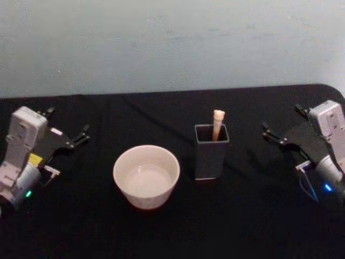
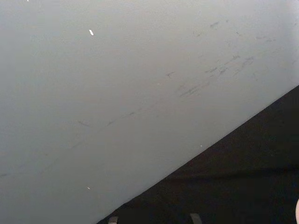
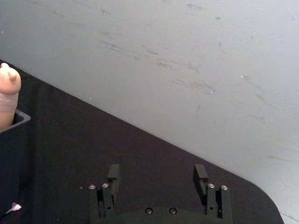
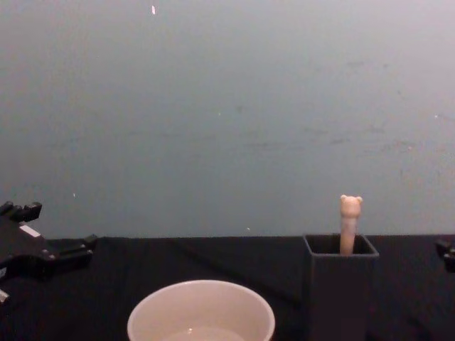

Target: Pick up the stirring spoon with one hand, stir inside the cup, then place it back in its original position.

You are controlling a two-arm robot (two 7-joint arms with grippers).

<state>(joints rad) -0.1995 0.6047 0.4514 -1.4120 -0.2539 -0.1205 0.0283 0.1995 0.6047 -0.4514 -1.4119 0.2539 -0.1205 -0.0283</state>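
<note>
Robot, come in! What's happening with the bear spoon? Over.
Left gripper, right gripper parked at the sides, jaws open. Stirring spoon upright in holder. Nothing blocking cup.

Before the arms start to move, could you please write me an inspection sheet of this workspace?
Surface: table under black cloth, flat.
Job's things: stirring spoon upright in the dark grey holder, bear head above the rim; cream cup to the holder's left, apart from it.
Clutter: nothing seen.
Grippers: left gripper and right gripper open, empty, near the table's sides, away from the things.
Cables: thin wire looped at the right wrist.
Surroundings: pale scuffed wall behind the table.
</note>
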